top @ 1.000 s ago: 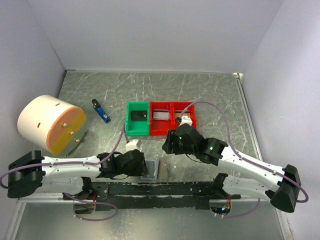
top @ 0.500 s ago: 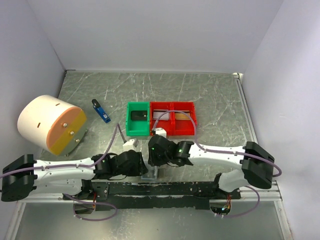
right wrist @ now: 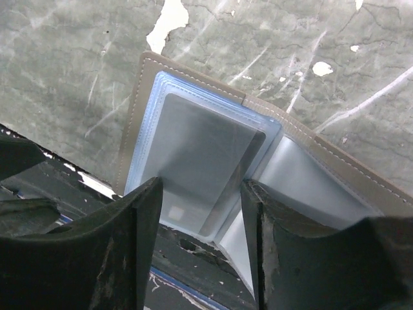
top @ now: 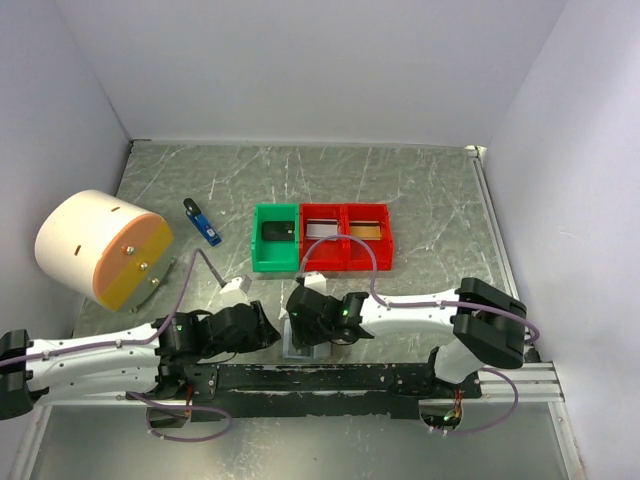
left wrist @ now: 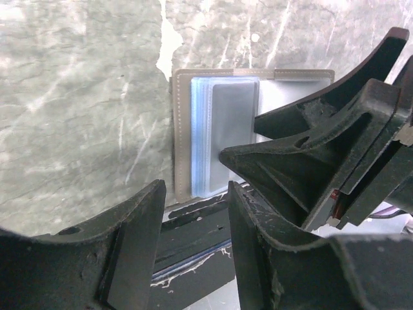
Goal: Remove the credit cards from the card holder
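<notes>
Top view: card holder (top: 291,346) lies lower centre of the frame, at the near edge of the table (top: 420,190), just beside the black rail (top: 320,378). Largely covered by the right tool, so only a grey sliver shows.

Left tool (top: 258,326): comes in from the lower left. In its wrist view the left tool (left wrist: 197,190) has its fingers apart with nothing between them; released. Holder (left wrist: 216,123) sits upper centre there, spread open and flat, stitched grey border, pale blue-grey sleeve stack. The right tool (left wrist: 322,148) fills the right side of that frame, over the holder's right panel.

Right tool (top: 302,318): comes in from the right. In its wrist view the right tool (right wrist: 201,186) has its fingers apart, straddling the near edge of the sleeve stack (right wrist: 200,148); released, no grip seen. Cannot tell whether the tips touch.

Elsewhere: green tray (top: 256,240) and two red trays (top: 344,262) side by side at centre, well apart from the holder. Blue-and-black gadget (top: 202,223) left of them. White-and-orange drum (top: 100,248) at far left.
</notes>
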Action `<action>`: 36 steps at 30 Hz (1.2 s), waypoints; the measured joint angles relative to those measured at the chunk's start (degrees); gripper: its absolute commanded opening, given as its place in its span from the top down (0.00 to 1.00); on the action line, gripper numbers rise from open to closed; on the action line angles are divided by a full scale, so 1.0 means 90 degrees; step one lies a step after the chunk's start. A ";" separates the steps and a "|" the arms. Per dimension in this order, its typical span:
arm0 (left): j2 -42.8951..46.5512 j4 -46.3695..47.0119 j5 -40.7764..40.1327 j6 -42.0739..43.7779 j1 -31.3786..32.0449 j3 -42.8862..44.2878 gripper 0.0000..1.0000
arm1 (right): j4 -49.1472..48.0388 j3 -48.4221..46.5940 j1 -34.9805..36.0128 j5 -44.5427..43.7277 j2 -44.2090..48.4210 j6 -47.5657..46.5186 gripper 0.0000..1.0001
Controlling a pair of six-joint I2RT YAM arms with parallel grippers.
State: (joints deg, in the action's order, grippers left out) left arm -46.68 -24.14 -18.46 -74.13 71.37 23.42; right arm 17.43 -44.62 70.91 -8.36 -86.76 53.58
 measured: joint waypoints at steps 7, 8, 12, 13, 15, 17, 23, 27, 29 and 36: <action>0.0549 -0.0617 -0.0279 -0.0340 0.0000 -0.0078 0.44 | -0.0007 -0.0092 0.0066 -0.0070 -0.0092 0.0138 0.37; 0.0573 -0.0668 -0.0301 -0.0367 0.0000 -0.0078 0.44 | -0.0005 -0.0104 0.0070 -0.0078 -0.0109 0.0163 0.36; 0.0585 -0.0797 -0.0362 -0.0425 0.0000 -0.0078 0.44 | -0.0002 -0.0177 0.0087 -0.0109 -0.0194 0.0221 0.35; 0.0573 -0.0809 -0.0367 -0.0430 0.0000 -0.0075 0.44 | 0.0000 -0.0206 0.0090 -0.0129 -0.0231 0.0236 0.35; 0.0512 -0.0816 -0.0369 -0.0432 0.0000 -0.0075 0.44 | 0.0010 -0.0291 0.0095 -0.0172 -0.0316 0.0272 0.34; 0.0410 -0.0816 -0.0372 -0.0430 0.0000 -0.0075 0.44 | 0.0039 -0.0367 0.0095 -0.0209 -0.0391 0.0313 0.34; 0.0170 -0.0801 -0.0369 -0.0430 0.0000 -0.0078 0.44 | 0.0151 -0.0483 0.0136 -0.0352 -0.0495 0.0410 0.33; 0.0107 -0.0780 -0.0369 -0.0430 0.0000 -0.0075 0.44 | 0.0216 -0.0537 0.0172 -0.0415 -0.0529 0.0478 0.33; 0.0100 -0.0775 -0.0369 -0.0427 0.0000 -0.0078 0.44 | 0.0236 -0.0544 0.0175 -0.0454 -0.0534 0.0495 0.33; 0.0083 -0.0775 -0.0367 -0.0430 0.0000 -0.0075 0.44 | 0.0452 -0.0748 0.0214 -0.0559 -0.0707 0.0517 0.35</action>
State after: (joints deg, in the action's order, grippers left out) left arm -45.93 -31.11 -21.76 -78.00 71.37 22.74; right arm 21.50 -51.35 72.84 -13.39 -93.12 58.24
